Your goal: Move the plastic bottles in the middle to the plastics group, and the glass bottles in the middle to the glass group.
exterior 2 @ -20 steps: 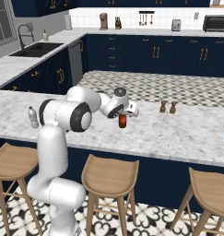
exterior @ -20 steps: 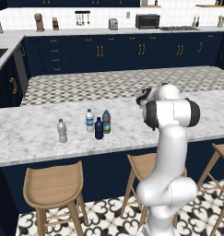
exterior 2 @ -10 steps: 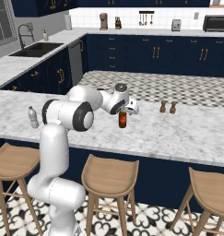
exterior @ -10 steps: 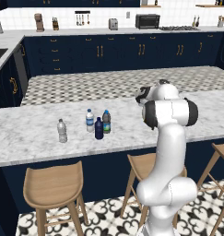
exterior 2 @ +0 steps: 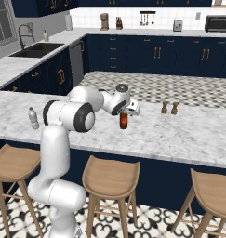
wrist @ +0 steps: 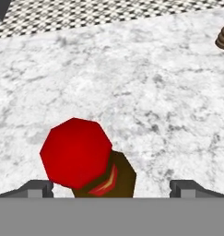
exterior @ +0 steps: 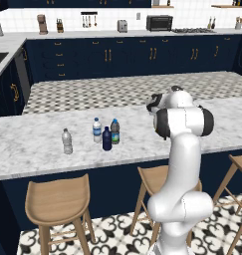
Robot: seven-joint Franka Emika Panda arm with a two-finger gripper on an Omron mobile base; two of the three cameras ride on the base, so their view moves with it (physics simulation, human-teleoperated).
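the marble island counter [exterior 2: 179, 135] carries everything, and its layout reads as a sorting job: two clear water bottles, the greyish bottle [exterior: 67, 141] and the white-capped bottle [exterior: 96, 130], stand toward one end as the plastics group, while two small wooden shakers [exterior 2: 169, 108] stand well apart toward the other end. just beside the white-capped one stand the navy bottle [exterior: 107, 139] and the blue-labelled bottle [exterior: 115, 131], so the plastics appear to be largely gathered already (a judgement from how they lie).

the white arm [exterior 2: 68, 116] reaches out low over the counter because the remaining middle item sits there: the amber bottle [exterior 2: 124, 120], upright and alone between the plastics group and the shakers, nearer the shakers.

the gripper [wrist: 111, 186] hangs just above it with its jaws spread wide, one fingertip on each side of the bottle's top, not pinching anything; it looks lined up to descend and close.

from the hand view the amber bottle shows a bright red faceted cap, a brown body beneath it and a sliver of orange-red label.
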